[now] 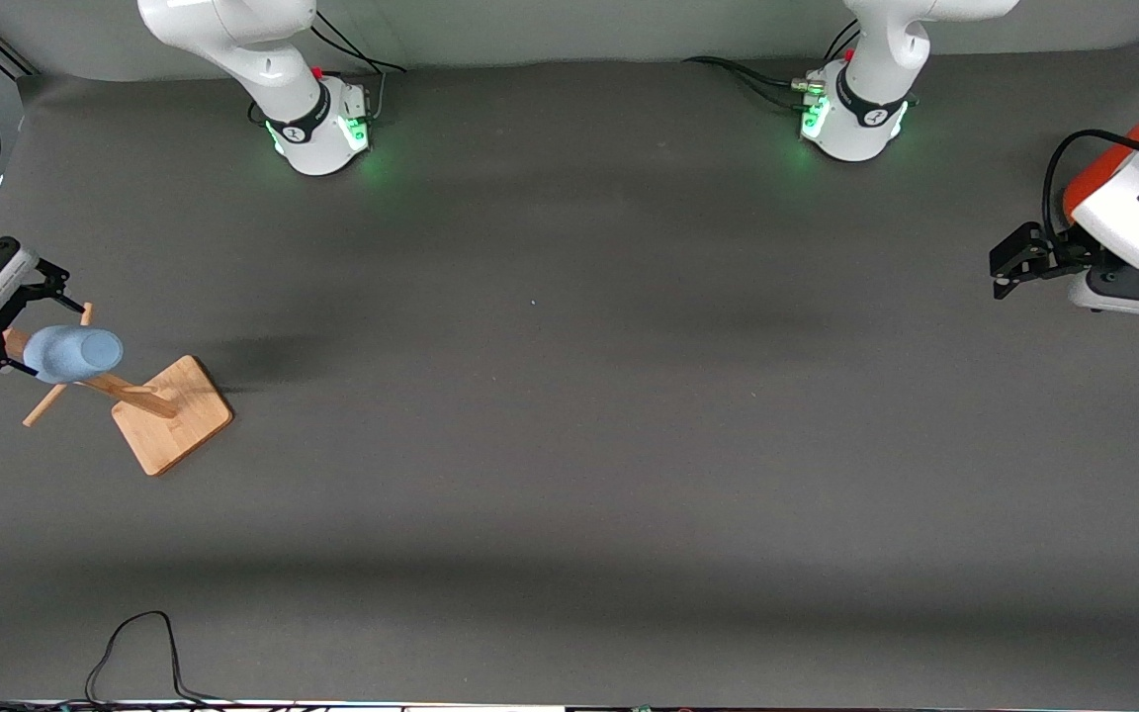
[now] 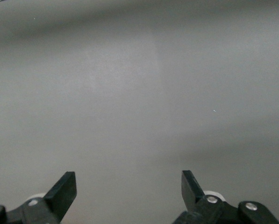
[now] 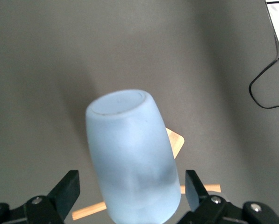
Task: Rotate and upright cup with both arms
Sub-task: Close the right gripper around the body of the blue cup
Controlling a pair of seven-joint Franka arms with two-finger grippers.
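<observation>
Your cup (image 1: 72,353) sits mouth-down on a peg of the wooden rack (image 1: 172,414), at the right arm's end of the tabletop (image 1: 569,445), its closed base pointing up and tilted toward mid-table. R gripper (image 3: 132,191) is at the cup, jaws fully wide, one on each side of the cup's lower body, w/ a gap both sides, so nothing is held yet. L gripper (image 2: 129,189) hangs over bare tabletop at the left arm's end, jaws also fully wide & empty; that arm waits.

Step in hand looks like the first grasp, task barely begun. To do it well: centre the cup between the jaws before closing, so both pads land together & don't shove it sideways on the peg. Grip on the body rather than at the rim. Pull off along the peg's axis, not straight up, or the light rack may tip. Leave part of the cup exposed for the L arm's handover.
</observation>
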